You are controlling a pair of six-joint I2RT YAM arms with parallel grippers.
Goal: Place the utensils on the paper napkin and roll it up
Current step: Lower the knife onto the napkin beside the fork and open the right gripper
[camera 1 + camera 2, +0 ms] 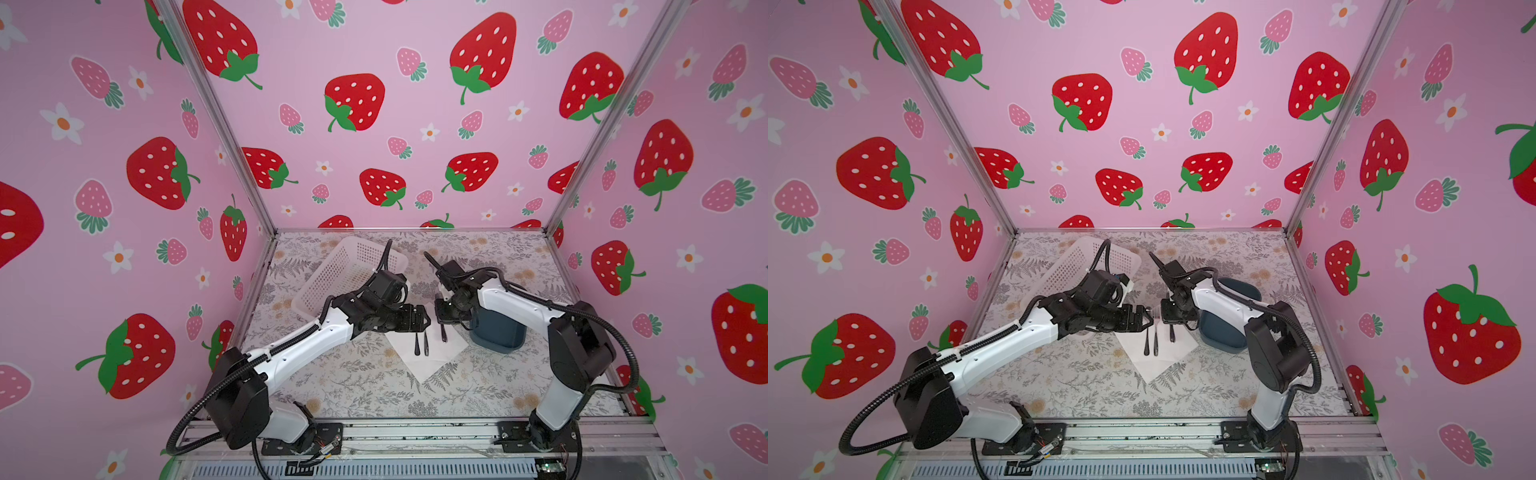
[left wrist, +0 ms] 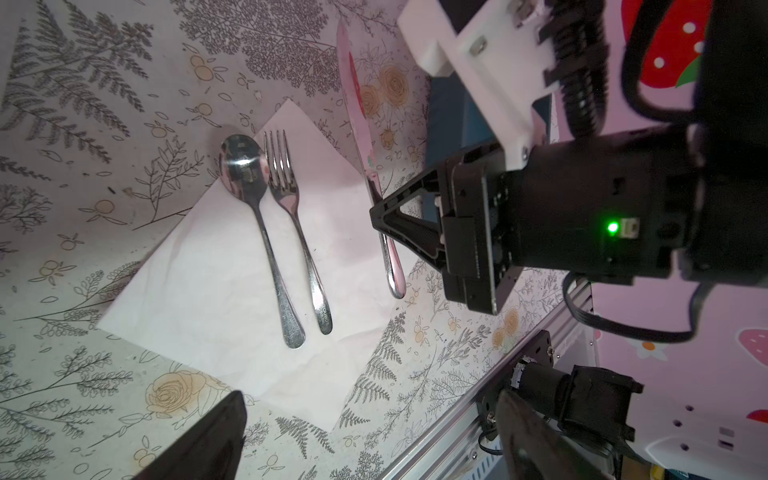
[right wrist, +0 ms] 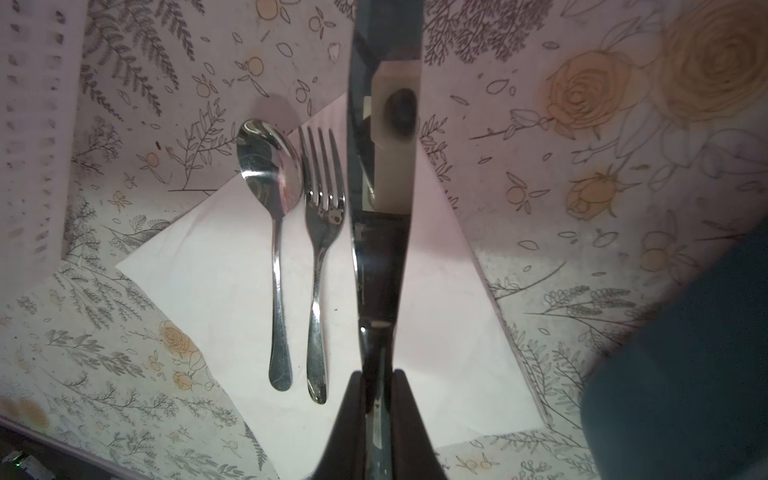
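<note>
Steel knife (image 2: 359,120): it's clamped in the right pincer (image 3: 378,374), jaws shut tight on the handle and the blade running straight out ahead of the fingers.
Grip point: the fingers bite between the neck of the blade and the rounded handle end, which pokes out behind them!
Knife over napkin: the handle sits over the paper napkin (image 2: 199,291) near its edge on the blue bin's side, and the blade tip reaches past the paper over the floral cloth. Whether it touches the paper I can't tell.
Spoon (image 2: 266,245) and fork (image 2: 301,245): flat on the napkin, side by side, almost touching, heads pointing the same way as the knife blade.
Line-up: spoon, fork, knife, all roughly parallel, with a strip of bare paper between fork and knife.
Left pincer (image 1: 1147,319): jaws spread wide, gripping nothing, sitting just beside the right pincer above the spoon and fork heads in a top view.
Napkin on table: set as a diamond on the floral table (image 1: 374,395), between the two arms.
White basket (image 1: 332,270): upright at the back left, apart from the napkin.
Blue bin (image 1: 498,332): right beside the napkin, under the right arm.
</note>
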